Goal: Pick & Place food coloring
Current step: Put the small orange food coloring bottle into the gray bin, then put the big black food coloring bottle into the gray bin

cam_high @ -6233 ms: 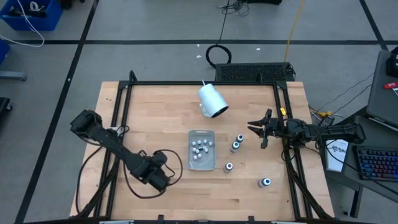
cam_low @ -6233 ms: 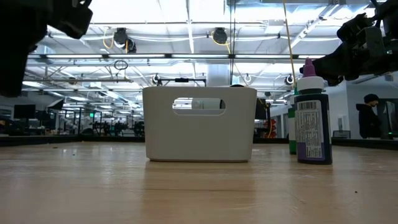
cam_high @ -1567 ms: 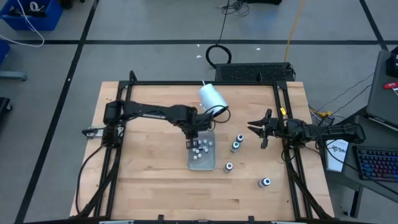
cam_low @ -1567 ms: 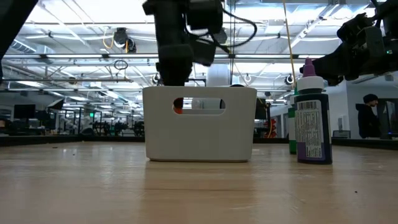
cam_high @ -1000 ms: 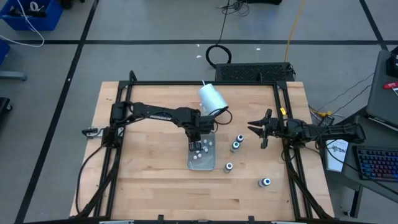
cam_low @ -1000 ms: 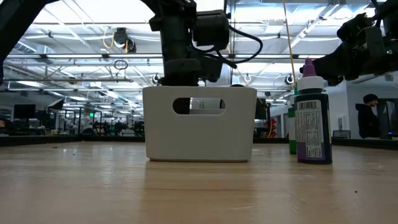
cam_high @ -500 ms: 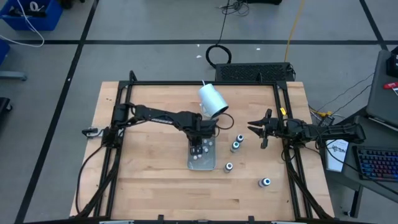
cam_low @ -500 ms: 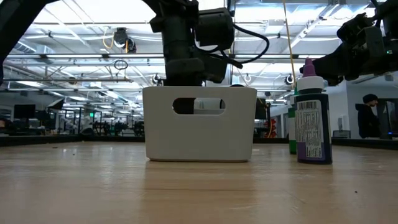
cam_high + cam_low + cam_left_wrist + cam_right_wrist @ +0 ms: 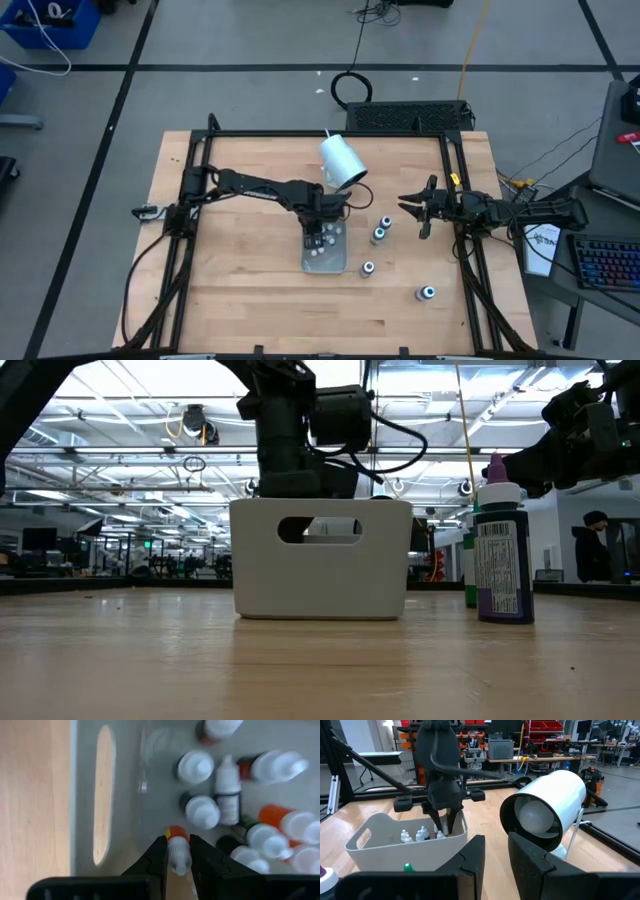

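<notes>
My left gripper (image 9: 322,228) points down into the pale tray (image 9: 305,256), shut on a tiny orange food coloring bottle with a white cap (image 9: 178,851). Several more small bottles (image 9: 200,812) stand and lie on the tray floor beside it. In the low view the tray wall (image 9: 320,585) hides the fingers. Dark bottles with pale caps (image 9: 378,235) stand on the table right of the tray. My right gripper (image 9: 420,212) waits at the table's right edge, level, partly open, with nothing in it. My left gripper pinches the little bottle's white cap (image 9: 178,861) between its two fingers, coming from above and pointing down. The orange body (image 9: 177,832) hangs upright below the fingers, inside the tray. Whether its base touches the tray floor, I cannot tell.
A large white cylindrical lamp stands tilted just beyond the tray's far end. Two more dark bottles (image 9: 368,267) (image 9: 427,293) stand toward the near right. A purple-capped dark bottle (image 9: 503,555) shows right of the tray in the low view.
My left gripper, half open earlier and now shut on the bottle, has moved from the table's left side to over the tray and sunk slightly into it.
</notes>
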Robot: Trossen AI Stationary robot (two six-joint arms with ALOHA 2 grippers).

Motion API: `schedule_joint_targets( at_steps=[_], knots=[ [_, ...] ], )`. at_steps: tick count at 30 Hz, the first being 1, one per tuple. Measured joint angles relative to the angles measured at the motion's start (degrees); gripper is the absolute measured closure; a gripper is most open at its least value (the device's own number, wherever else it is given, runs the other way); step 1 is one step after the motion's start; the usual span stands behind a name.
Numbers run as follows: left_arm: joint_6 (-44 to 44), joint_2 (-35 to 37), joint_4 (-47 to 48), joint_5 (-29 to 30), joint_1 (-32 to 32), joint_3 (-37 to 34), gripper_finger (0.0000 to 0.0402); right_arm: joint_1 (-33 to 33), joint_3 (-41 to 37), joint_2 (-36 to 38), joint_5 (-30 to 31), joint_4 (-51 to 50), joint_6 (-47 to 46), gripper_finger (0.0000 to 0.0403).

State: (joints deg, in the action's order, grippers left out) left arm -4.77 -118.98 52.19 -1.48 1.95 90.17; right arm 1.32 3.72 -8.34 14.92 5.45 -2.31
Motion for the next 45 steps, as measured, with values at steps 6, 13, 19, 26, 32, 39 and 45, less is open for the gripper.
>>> schedule_joint_targets(
  at_steps=[6,13,19,26,32,39,45],
  knots=[
    [-0.5,0.22,-1.58,-0.93,0.01,-1.8,0.034,0.02,0.0,0.0,0.0,0.0,0.0,0.0325],
    [-0.55,0.15,-2.29,-1.07,-0.1,-1.89,0.0283,0.01,-0.01,0.0,0.0,0.0,0.02,0.0325],
    [-0.69,0.11,-2.26,-1.05,-0.1,-1.91,0.0258,0.02,-0.01,0.0,0.0,0.0,0.01,0.0325],
    [-1.61,0.11,-2.34,-1.42,-0.06,-1.91,0.0255,0.0,-0.01,0.0,0.0,0.0,0.01,0.0325],
    [-1.78,0.11,-2.29,-1.5,-0.06,-1.89,0.0255,0.0,-0.02,0.0,0.0,0.01,0.01,0.0325],
    [-2.45,-0.07,-1.29,-1.75,-0.24,-0.27,0.0254,0.02,-0.02,0.0,0.0,0.0,0.02,0.0325],
    [-2.47,-0.07,-0.6,-1.7,-0.78,1.26,0.0254,0.0,0.0,0.0,0.0,0.0,0.02,0.0325]
  ],
)
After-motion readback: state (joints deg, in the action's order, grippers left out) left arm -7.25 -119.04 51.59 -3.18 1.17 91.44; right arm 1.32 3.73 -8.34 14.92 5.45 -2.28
